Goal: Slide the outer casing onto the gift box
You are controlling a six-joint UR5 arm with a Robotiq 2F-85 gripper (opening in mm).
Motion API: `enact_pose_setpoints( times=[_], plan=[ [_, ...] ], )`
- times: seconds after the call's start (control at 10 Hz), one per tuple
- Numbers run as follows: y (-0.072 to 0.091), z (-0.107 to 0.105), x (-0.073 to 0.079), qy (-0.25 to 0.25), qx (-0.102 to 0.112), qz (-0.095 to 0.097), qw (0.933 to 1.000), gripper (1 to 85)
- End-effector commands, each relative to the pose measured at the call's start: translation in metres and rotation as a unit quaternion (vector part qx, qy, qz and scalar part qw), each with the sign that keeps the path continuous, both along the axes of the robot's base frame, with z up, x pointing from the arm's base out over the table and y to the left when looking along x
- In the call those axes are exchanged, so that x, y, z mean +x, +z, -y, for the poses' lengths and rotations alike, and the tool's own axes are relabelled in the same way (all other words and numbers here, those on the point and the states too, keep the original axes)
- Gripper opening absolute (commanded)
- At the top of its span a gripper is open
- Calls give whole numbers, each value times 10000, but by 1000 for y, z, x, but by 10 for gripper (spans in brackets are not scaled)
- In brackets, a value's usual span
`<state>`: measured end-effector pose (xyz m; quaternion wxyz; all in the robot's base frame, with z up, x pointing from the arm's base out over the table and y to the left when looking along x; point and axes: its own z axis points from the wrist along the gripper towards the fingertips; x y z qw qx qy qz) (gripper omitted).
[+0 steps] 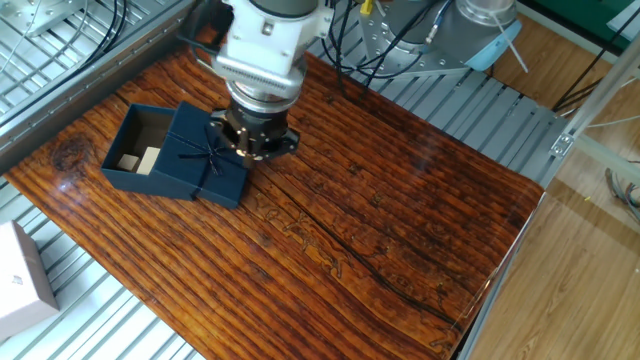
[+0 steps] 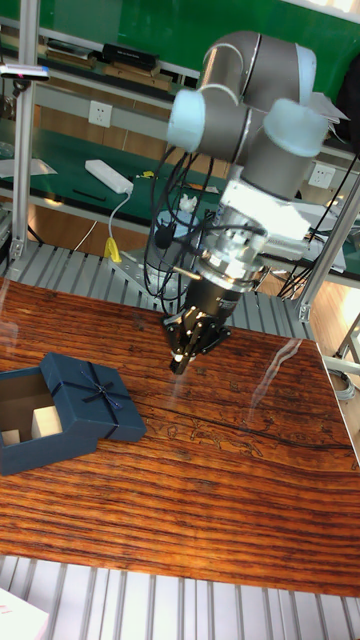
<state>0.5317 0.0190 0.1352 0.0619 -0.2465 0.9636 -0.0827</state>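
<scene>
The outer casing (image 1: 207, 162), a navy square sleeve with a thin dark bow on top, lies at the table's left and covers the right part of the gift box (image 1: 128, 172). The box's left part stays uncovered, showing brown inner walls and pale beige blocks (image 1: 140, 160). My gripper (image 1: 256, 146) hangs just right of the casing's far corner, clear of it. In the tall fixed view the gripper (image 2: 181, 362) is raised above the wood, well right of the casing (image 2: 98, 398) and the gift box (image 2: 22, 452). Its fingers look shut with nothing between them.
A plain white box (image 1: 20, 280) stands off the table's front left corner on the metal slats. Cables (image 1: 345, 45) and the arm's base (image 1: 470, 35) are behind the table. The wooden tabletop (image 1: 380, 230) stretches to the right of the boxes.
</scene>
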Motion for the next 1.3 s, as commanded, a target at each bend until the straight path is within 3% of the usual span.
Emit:
enact_pose_setpoints(
  times=[0.0, 0.2, 0.9, 1.0, 1.1, 1.2],
  plan=[
    [-30, -4, -32, 292, 566, -20, 9980, 13],
    [-24, 13, -32, 284, 382, 60, 9988, 13],
    [-26, 13, -34, 184, 400, 47, 9990, 13],
    [-26, 19, -33, 34, 311, 61, 9995, 13],
    [-26, 25, -40, -100, 208, -47, 9997, 13],
    [-28, 21, -53, -249, 314, -294, 9988, 13]
  ],
)
